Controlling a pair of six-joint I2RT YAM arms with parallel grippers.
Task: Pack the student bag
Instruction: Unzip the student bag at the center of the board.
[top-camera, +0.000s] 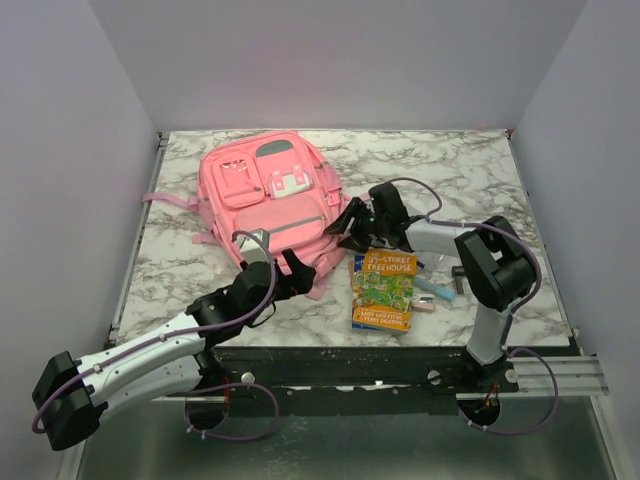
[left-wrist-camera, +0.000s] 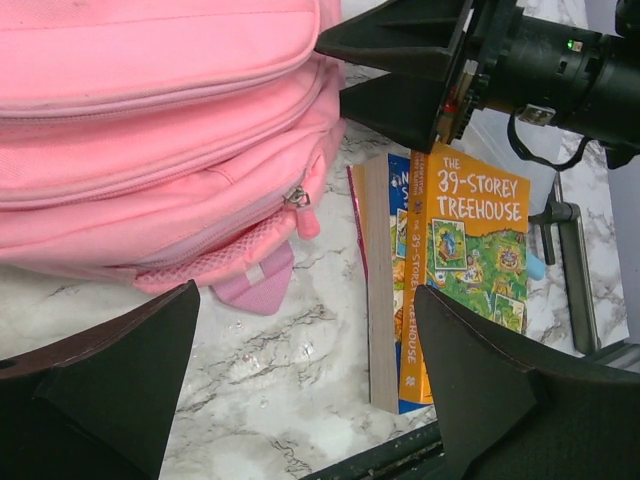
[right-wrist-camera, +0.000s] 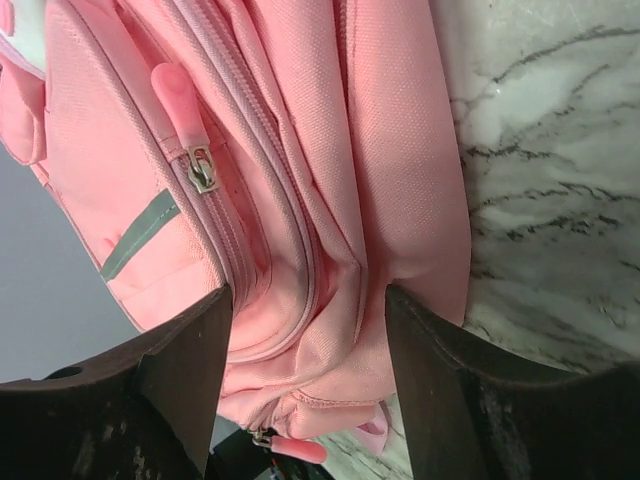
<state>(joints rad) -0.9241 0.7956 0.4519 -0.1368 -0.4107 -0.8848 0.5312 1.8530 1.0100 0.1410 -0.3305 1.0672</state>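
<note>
From above, your large soft pink fabric backpack (top-camera: 270, 195) lies flat on the white marble table (top-camera: 480, 170), toward 11 o'clock. An orange-and-green paperback book (top-camera: 383, 290) sits at its 5 o'clock.

Left wrist: your left claw (left-wrist-camera: 307, 288) gapes empty, with the backpack at 11 o'clock.

Right wrist: your right claw (right-wrist-camera: 308, 292) stands spread, with backpack fabric between its fingers.

Student bag (top-camera: 265, 200) lies flat on the table (top-camera: 470, 170), left of centre, toward the far side. Two stacked books (top-camera: 383, 290) sit just right of its near corner, by the table's near edge. Small items (top-camera: 437, 290) just right of the books. Left tool (top-camera: 298, 267) at the bag's near edge. Right tool (top-camera: 352, 225) at the bag's right side, behind the books, bag's edge between its fingers.
</note>
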